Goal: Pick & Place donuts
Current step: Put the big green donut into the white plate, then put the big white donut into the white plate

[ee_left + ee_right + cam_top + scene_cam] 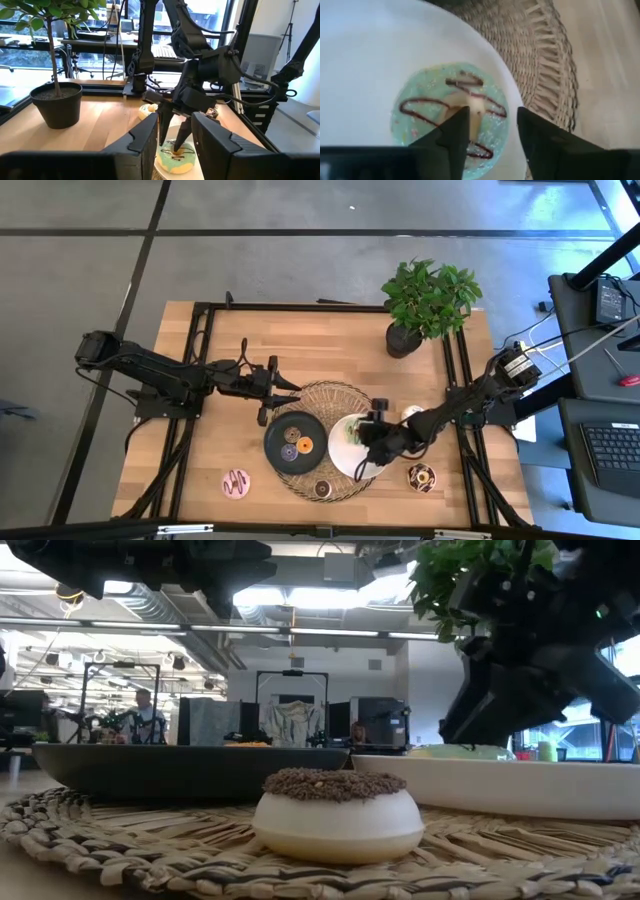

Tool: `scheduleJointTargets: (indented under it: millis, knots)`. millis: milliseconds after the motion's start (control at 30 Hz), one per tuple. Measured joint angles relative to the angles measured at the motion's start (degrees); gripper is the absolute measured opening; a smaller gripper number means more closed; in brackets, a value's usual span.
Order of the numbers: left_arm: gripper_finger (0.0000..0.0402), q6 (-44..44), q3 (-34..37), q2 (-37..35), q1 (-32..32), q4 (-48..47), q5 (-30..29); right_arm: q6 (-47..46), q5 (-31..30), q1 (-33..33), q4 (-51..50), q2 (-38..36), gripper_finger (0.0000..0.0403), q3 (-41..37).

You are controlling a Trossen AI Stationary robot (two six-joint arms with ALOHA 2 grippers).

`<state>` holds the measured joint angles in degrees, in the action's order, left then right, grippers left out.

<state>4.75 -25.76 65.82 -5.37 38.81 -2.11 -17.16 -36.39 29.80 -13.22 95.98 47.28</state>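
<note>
A green-iced donut (420,120) with brown drizzle lies flat on the white plate (370,50). My right gripper (492,117) is open over it, pointing down. A purple donut (289,451) and an orange donut (304,444) lie in the black plate (275,432). A chocolate donut (335,810) rests on the woven mat. A striped pink donut (236,482), a sprinkled brown donut (421,477) and a cream donut (412,413) lie on the table. My left gripper (285,388) hovers open at the mat's far left rim. My right gripper has just let go of the green donut, pointing down. One fingertip (465,117) stands at the donut's hole (177,147), the other (530,125) outside the ring toward the plate's rim. Whether either finger touches the icing, I cannot tell.
Both plates sit side by side on the round woven mat (330,395). A potted plant (425,300) stands at the table's far right corner. Black frame rails run along the left and right sides. Bare wood lies at the far left and middle.
</note>
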Motion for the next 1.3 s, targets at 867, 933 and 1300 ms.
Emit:
scheduleJointTargets:
  millis: [867,933,1300]
  knots:
    - [0.0116,0.61,0.00,0.00,0.00,0.00,0.09,-50.40,16.02,10.54,-46.48,-25.32,0.0204,-1.47]
    - [0.0117,0.69,0.00,0.00,0.00,0.00,0.13,-51.38,18.13,10.54,-43.88,-26.64,0.0204,-5.15]
    - [0.0115,1.97,0.00,0.00,0.00,0.00,0.17,-43.03,18.60,10.51,-30.88,-27.06,0.0204,-16.55]
